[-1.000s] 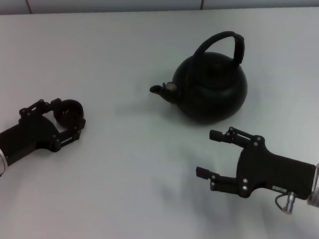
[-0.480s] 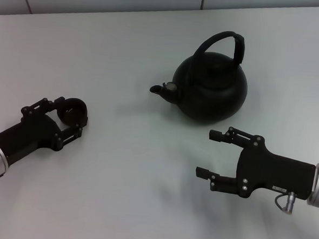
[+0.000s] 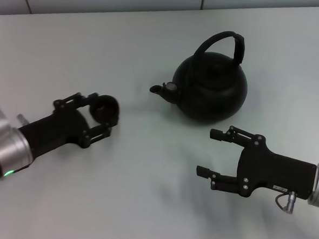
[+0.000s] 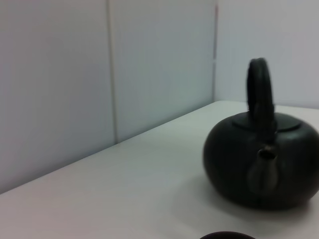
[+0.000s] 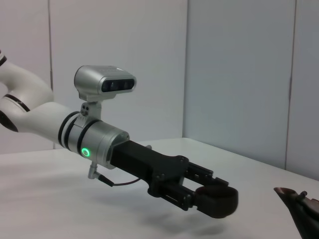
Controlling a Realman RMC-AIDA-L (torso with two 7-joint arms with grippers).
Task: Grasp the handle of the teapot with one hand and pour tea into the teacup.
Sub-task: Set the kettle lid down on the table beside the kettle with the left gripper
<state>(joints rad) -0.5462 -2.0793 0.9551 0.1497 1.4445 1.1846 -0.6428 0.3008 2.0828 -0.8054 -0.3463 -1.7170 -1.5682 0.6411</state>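
The left gripper (image 3: 98,118), clamped on the cup (image 3: 105,109), has moved from the left edge toward frame centre, nearer the teapot (image 3: 210,87) at upper right, ready to receive tea. The right gripper (image 3: 216,153) waits wide open, empty, below the pot; handle (image 3: 221,41) ungrasped.

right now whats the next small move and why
Probably carry the teacup a little closer and set it down below the spout. The left gripper holds the cup off the table, short of the teapot. The right gripper waits open beside the pot, away from the handle, so pouring cannot start.
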